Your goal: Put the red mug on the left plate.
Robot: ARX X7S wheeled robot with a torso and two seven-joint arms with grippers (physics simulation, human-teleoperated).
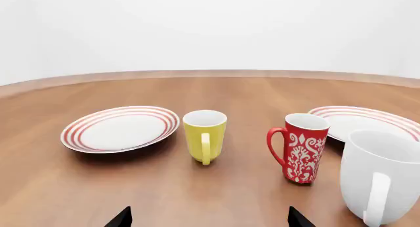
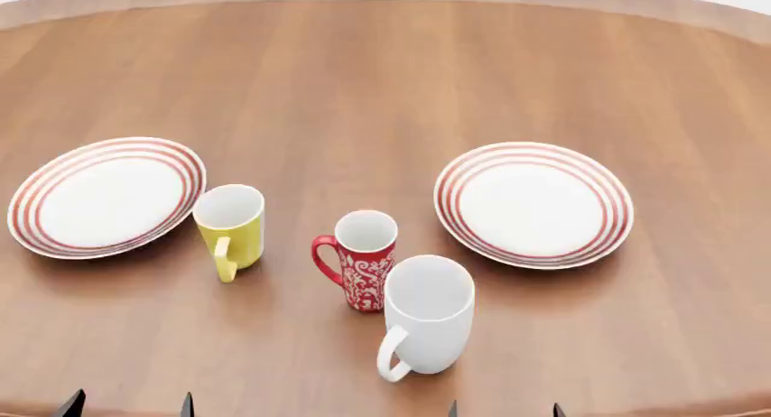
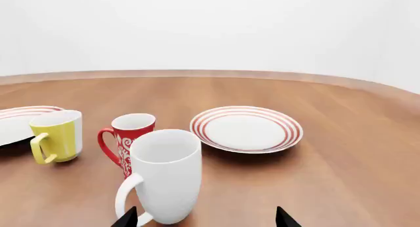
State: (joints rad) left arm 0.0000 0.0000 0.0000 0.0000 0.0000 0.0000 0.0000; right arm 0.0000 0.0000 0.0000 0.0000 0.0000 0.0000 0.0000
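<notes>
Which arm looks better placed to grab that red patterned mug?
Probably the left. The red mug turns its handle toward the left gripper, with clear table between them; the white mug stands between it and the right gripper.

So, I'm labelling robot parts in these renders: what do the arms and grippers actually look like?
Very little shows. Each gripper appears only as two small, black, pointed tips at the image edge: the left gripper and the right gripper. No arms, cables or markings are in view.

Both the left pincer [image 2: 126,404] and the right pincer [image 2: 504,409] show only dark fingertips, spread apart and gripping nothing, at the head view's lower edge.
</notes>
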